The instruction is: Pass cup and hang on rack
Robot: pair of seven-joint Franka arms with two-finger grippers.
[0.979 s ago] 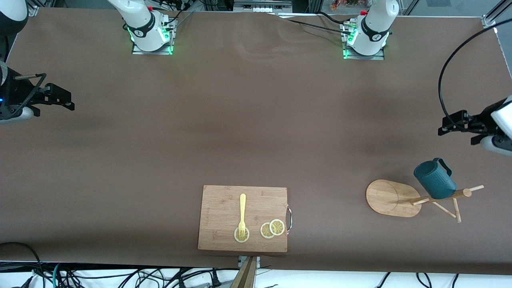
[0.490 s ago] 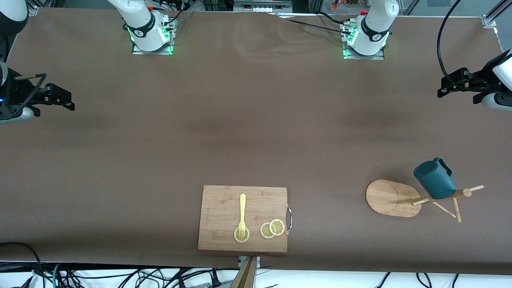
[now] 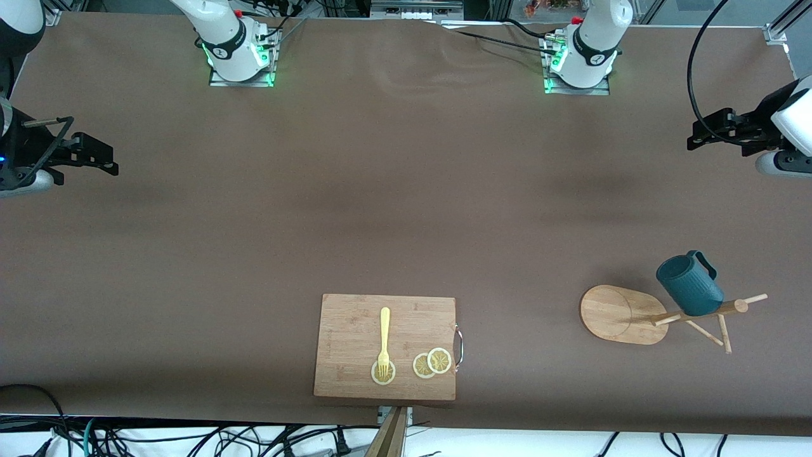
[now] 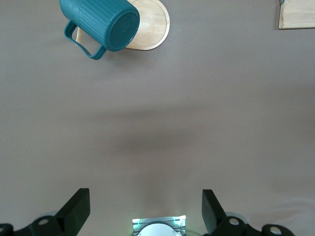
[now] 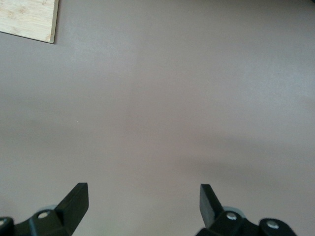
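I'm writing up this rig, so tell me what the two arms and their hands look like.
Both arms are glossy white with black joint bands, on metal bases lit green. Black cables run to the bases, and one loops over the left arm. The left hand and right hand are black, each with two flat wedge-shaped fingers.

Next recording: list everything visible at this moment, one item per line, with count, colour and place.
cup: one, dark teal, hanging on the rack.
rack: one, light wood, toward the left arm's end of the table.
cutting board: one, bamboo, near the front camera's edge of the table.
fork: one, yellow, on the cutting board.
lemon slices: three, yellow, on the cutting board, one under the fork's tines.
left gripper: one, black, open, empty, over the left arm's end of the table.
right gripper: one, black, open, empty, waiting over the right arm's end.
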